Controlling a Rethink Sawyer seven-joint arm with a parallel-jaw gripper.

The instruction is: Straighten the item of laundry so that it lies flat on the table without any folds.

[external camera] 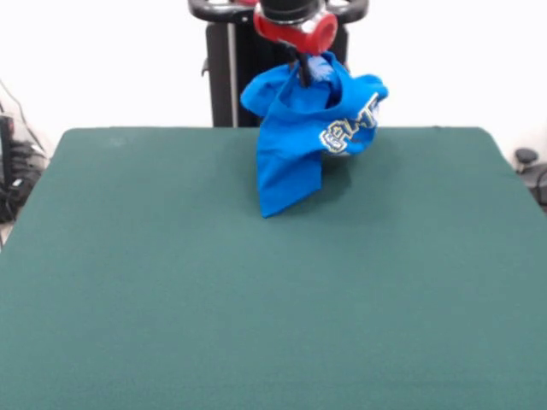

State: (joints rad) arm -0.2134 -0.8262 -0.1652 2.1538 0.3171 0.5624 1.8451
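Note:
The bright blue T-shirt (295, 141) hangs bunched and folded from my gripper (306, 70) near the table's far edge, in the front view. My gripper is shut on the shirt's top, a little right of the centre line. White block lettering shows on the right side of the bundle. The shirt's lowest tip (267, 212) reaches down to the green table (256, 299); I cannot tell whether it touches the cloth.
The dark green table fills most of the front view. The black pedestal (231, 77) stands behind the shirt. Cables and dark objects (13, 171) lie off the table's left edge, and a small dark object (530, 166) off its right.

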